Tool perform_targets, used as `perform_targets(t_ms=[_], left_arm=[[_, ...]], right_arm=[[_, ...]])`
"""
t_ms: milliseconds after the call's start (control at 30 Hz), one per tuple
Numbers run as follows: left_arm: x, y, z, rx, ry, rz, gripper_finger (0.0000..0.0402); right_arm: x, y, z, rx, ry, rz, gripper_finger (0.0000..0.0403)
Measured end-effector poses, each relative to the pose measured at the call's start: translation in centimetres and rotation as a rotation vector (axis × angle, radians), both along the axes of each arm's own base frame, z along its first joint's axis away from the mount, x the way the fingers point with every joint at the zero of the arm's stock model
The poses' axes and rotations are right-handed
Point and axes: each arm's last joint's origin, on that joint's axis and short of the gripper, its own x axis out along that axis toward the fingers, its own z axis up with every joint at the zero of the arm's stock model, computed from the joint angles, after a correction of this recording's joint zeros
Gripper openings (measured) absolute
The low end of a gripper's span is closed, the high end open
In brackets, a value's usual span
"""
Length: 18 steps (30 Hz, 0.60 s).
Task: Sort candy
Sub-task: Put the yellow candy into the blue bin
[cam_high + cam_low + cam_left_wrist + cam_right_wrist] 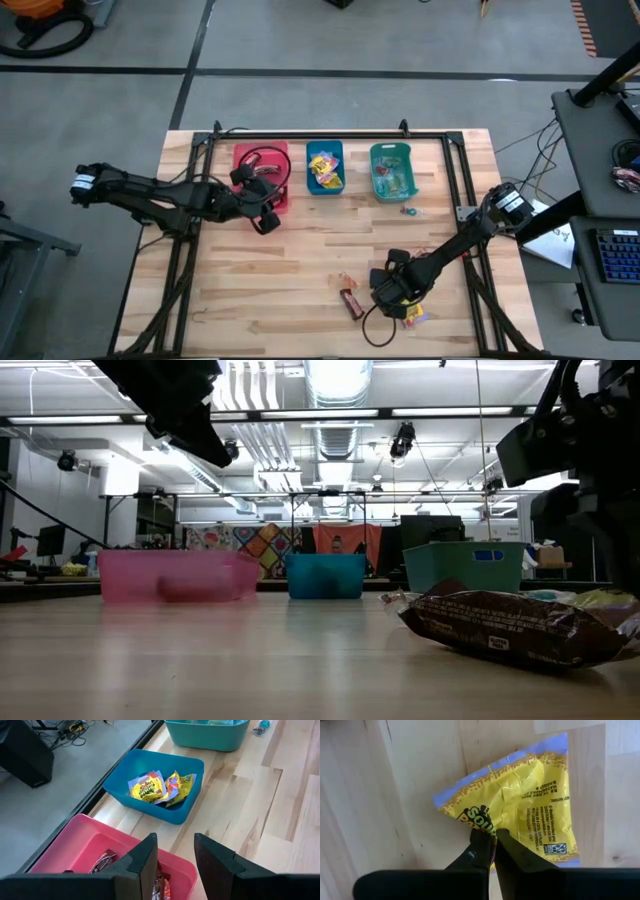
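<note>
A yellow candy packet lies flat on the wooden table near its front right, and my right gripper is shut on it from above. In the high view that gripper stands beside a dark brown bar, which the low view shows close up. My left gripper hangs open above the red bin's near right corner, with nothing between its fingers. Brown bars lie in the red bin, and yellow packets in the blue bin. My right gripper pinches the yellow packet at its edge, by the black lettering, between its two fingertips. The fingers come from above, pointing steeply down. The packet lies flat on the table.
Red, blue and teal bins stand in a row at the table's far side. A small teal sweet lies just in front of the teal bin. A black frame runs along the table's edges. The middle of the table is bare wood.
</note>
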Motion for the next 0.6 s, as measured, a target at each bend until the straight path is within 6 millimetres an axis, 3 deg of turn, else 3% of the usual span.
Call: perform_targets(t_ms=[167, 333, 600], left_arm=[[0.3, -0.1, -0.3, -0.001, 0.011, 0.0, 0.0113], [0.3, -0.5, -0.4, -0.003, 0.014, -0.016, 0.0113], [0.3, -1.4, -0.4, -0.014, 0.002, -0.049, 0.0113]], right_arm=[[-0.1, -0.2, 1.0, 0.021, -0.029, -0.004, 0.0009], [-0.1, -0.8, 3.4, 0.053, -0.092, -0.027, 0.0009], [2.0, -3.7, 7.3, -0.004, -0.264, -0.034, 0.0009]])
